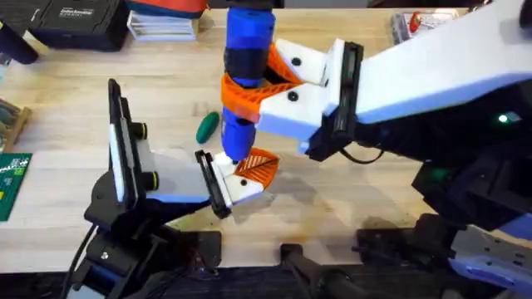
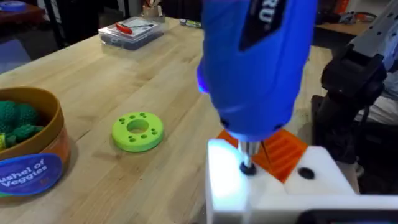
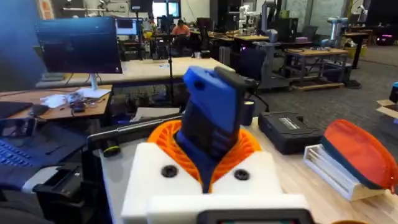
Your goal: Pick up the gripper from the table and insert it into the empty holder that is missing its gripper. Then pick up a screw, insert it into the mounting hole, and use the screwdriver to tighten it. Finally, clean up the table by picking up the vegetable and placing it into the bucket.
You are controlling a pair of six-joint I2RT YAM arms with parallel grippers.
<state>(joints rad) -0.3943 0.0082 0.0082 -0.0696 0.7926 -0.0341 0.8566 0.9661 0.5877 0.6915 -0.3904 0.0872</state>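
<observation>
Wood table (image 1: 75,166): pale planks, carries all items listed below.
Right gripper (image 1: 278,83): white fingers with orange pads clamped on the screwdriver (image 1: 245,75); tool held upright, bit pointing down.
Screwdriver tip: thin metal bit (image 2: 247,155) sits on a dark spot in the white plastic, seen from the left wrist; whether a screw is under it, cannot tell.
Left gripper (image 1: 245,174): fingers reach to the point under the bit; opening cannot be told.
Orange ribbed wedge (image 2: 283,149): lies directly beside the bit, against the white plastic block; loose piece or fixed pad, cannot tell.
Vegetable (image 1: 207,126): dark green, on the table just beside the screwdriver shaft, not in any container.
Bucket (image 2: 37,146): tan rim, blue label band; holds knobbly green toy vegetables (image 2: 17,121).
Green disc (image 2: 137,130): flat on the table near the bucket, apart from it.
Clear box (image 2: 132,31): at the far table edge, red item inside.
</observation>
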